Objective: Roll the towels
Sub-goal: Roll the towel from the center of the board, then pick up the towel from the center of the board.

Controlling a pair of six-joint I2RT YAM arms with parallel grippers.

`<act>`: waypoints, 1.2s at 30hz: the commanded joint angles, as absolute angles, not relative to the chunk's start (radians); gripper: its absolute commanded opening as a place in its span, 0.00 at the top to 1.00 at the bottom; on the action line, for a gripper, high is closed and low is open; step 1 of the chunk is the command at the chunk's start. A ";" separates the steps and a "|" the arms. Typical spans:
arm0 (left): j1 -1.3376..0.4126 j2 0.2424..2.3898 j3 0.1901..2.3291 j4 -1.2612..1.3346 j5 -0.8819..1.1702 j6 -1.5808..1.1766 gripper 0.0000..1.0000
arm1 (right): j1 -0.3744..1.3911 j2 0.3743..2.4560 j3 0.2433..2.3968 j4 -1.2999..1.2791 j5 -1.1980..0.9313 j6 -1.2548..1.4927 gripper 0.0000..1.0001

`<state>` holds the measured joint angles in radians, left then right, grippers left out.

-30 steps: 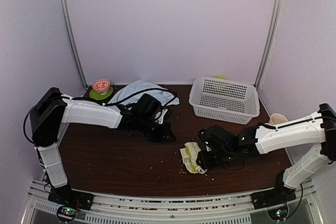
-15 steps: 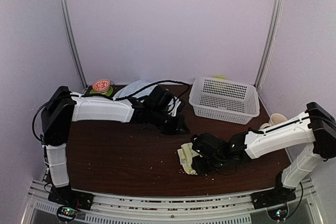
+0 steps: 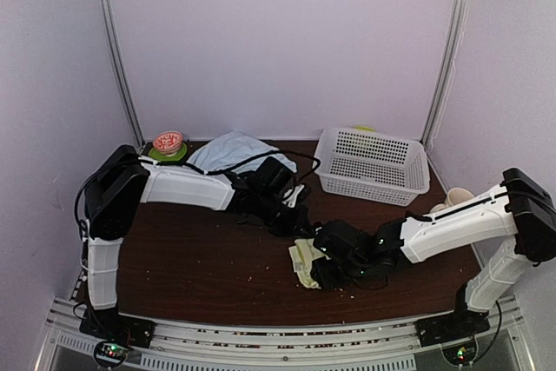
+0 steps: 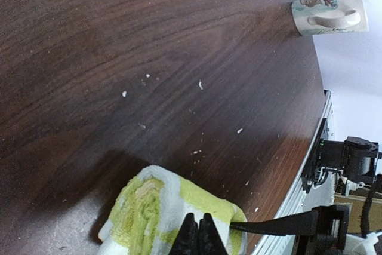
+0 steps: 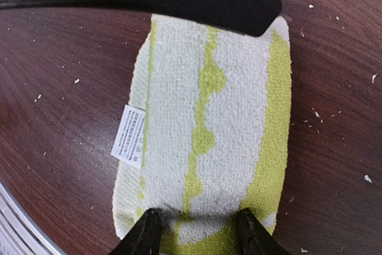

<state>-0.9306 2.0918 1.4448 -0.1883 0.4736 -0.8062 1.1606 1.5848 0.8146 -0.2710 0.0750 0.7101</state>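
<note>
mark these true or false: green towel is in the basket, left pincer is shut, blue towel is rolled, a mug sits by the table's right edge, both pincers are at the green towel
1. The green towel is in the basket. False: it lies on the table, in front of the basket.
2. The left pincer is shut. True.
3. The blue towel is rolled. False: it lies in a loose heap at the back left.
4. A mug sits by the table's right edge. True.
5. Both pincers are at the green towel. True: the right pincer has a finger on each side of one end, and the left meets the towel too.
</note>
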 commanded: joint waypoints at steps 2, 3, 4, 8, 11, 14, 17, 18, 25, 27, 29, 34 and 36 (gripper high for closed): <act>-0.930 2.112 1.391 -0.172 0.483 -0.770 1.00 | 1.167 1.577 0.848 -0.328 0.070 0.679 0.51; -0.928 2.114 1.379 -0.170 0.477 -0.768 1.00 | 1.167 1.569 0.855 -0.340 0.066 0.672 0.49; -0.924 2.117 1.362 -0.162 0.471 -0.767 1.00 | 1.166 1.560 0.860 -0.352 0.063 0.666 0.48; -0.908 2.117 1.304 -0.130 0.458 -0.767 1.00 | 1.164 1.505 0.875 -0.391 0.060 0.654 0.41; -0.904 2.121 1.285 -0.135 0.434 -0.750 1.00 | 1.139 1.458 0.860 -0.382 0.033 0.674 0.33; -0.904 2.121 1.268 -0.133 0.418 -0.742 1.00 | 1.073 1.416 0.803 -0.305 -0.041 0.718 0.28; -0.904 2.115 1.241 -0.122 0.409 -0.739 1.00 | 0.999 1.390 0.743 -0.196 -0.152 0.765 0.25; -0.904 2.112 1.230 -0.115 0.406 -0.739 1.00 | 0.974 1.387 0.721 -0.158 -0.188 0.779 0.24; -0.904 2.090 1.176 -0.097 0.374 -0.731 1.00 | 0.862 1.479 0.639 0.076 -0.417 0.855 0.18; -0.904 2.088 1.164 -0.089 0.373 -0.733 1.00 | 0.856 1.510 0.626 0.124 -0.448 0.879 0.13; -0.904 2.086 1.154 -0.080 0.373 -0.737 1.00 | 0.855 1.542 0.624 0.156 -0.468 0.900 0.11; -0.904 2.084 1.142 -0.072 0.367 -0.738 1.00 | 0.857 1.625 0.616 0.235 -0.510 0.953 0.10; -0.904 2.082 1.136 -0.072 0.365 -0.737 1.00 | 0.856 1.647 0.611 0.264 -0.520 0.971 0.12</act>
<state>-0.9089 2.0586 1.1908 0.0551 0.4240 -0.7536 0.8585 1.5909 0.6304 0.1944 -0.4683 0.9119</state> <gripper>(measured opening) 0.001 0.894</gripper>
